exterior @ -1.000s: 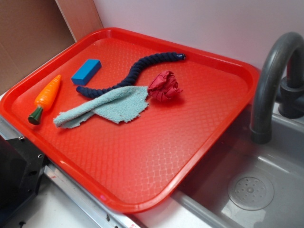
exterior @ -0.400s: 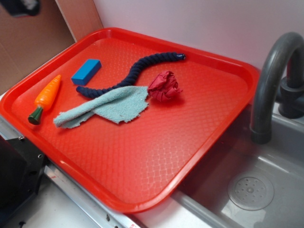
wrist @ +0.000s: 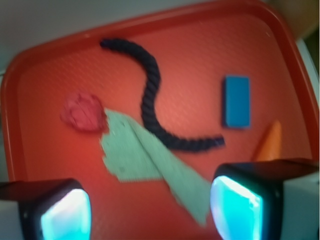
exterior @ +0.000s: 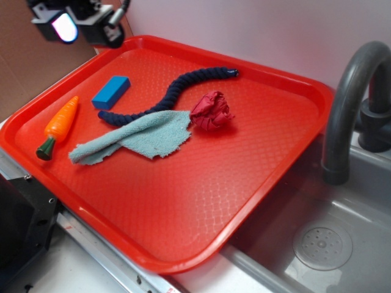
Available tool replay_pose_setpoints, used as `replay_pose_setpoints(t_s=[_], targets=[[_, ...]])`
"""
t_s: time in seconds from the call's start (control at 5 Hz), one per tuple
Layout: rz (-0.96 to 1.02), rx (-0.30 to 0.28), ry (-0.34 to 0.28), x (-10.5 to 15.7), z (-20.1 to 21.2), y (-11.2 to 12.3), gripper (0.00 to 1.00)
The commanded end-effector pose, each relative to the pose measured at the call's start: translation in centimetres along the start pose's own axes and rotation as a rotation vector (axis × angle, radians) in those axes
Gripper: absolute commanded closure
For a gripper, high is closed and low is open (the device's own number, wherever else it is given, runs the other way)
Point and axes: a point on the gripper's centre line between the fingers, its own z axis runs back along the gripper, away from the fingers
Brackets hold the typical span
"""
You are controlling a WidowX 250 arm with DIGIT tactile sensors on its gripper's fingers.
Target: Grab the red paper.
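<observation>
Tray (exterior: 256, 189) beside sink (exterior: 342, 226), red paper (exterior: 211, 111) aboard.

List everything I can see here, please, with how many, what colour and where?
paper ball: one, dark red, middle of the tray, touching the cloth's edge
cloth: one, light blue-green, beside the paper ball, against the middle of the rope
rope: one, dark blue, curved behind the cloth
block: one, blue, near the rope's end
toy carrot: one, orange, left edge of the tray
tray: one, bright red, under everything
tap: one, grey, over the sink
claw: one, black, open, above the tray's far left corner
</observation>
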Motion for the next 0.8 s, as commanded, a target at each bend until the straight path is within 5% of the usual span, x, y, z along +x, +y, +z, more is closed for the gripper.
replay_pose_setpoints(t_s=[0.0, 0.4, 0.6], targets=[[-0.071, -0.032, -0.032, 4.1, -3.4, -4.5, 0.0], [-0.122, -0.022, -0.023, 5.2, -7.7, -8.1, 0.0], [-0.112, 0.0, -0.01, 5.7, -10.0, -7.8, 0.0]])
